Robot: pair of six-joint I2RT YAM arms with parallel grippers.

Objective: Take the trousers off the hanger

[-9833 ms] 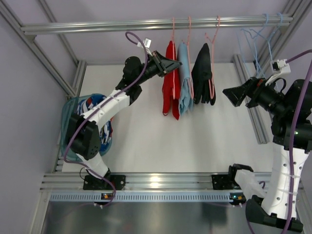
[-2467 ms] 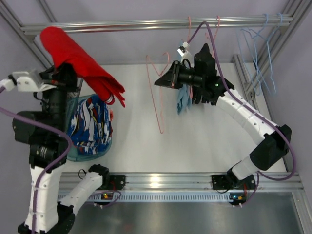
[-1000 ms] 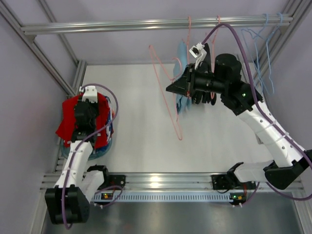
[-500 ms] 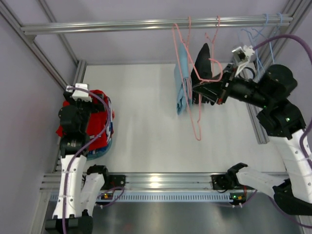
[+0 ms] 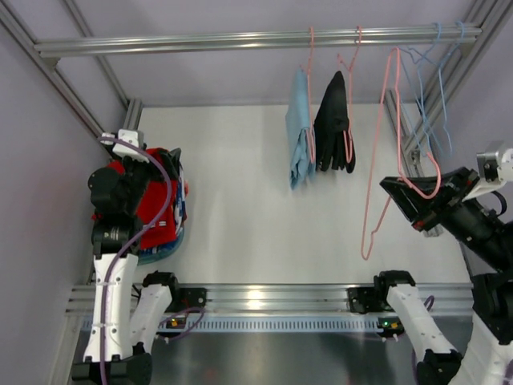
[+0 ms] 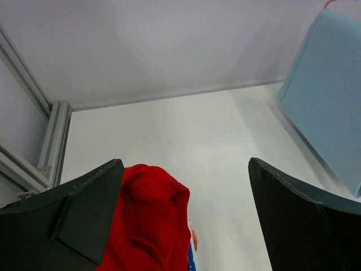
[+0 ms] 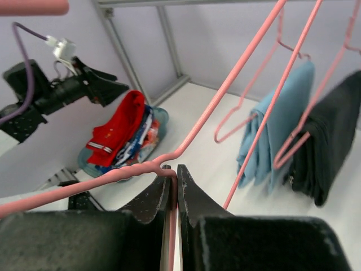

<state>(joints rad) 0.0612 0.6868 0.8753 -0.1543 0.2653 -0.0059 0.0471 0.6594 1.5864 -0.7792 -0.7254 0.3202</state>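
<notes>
The small bright red fabric trousers (image 5: 152, 204) lie crumpled on a pale blue basket (image 5: 164, 251) of patterned clothes at the left edge of the frame. They are entirely off the thin pink wire hanger (image 5: 391, 120), so the removal itself looks done. The left tool (image 6: 185, 166) hangs just above the red cloth with its fingers spread wide and nothing between them. It is released, which fits a drop into the basket rather than onto the white table (image 5: 240, 200).

The right tool (image 7: 174, 172) is clenched on the hanger's wire at a bend in the frame, at the right of the overhead view. Gripped there, one corner of the bare triangle dangles free below while the other reaches up toward the silver rail (image 5: 200, 40) — between the hung black garment (image 5: 333, 132) and the light blue wire hangers (image 5: 433, 80) in the upper right. The hook does not sit over the rail. My guess is that the empty hanger is being parked there, clear of the light blue garment (image 5: 300, 148).
</notes>
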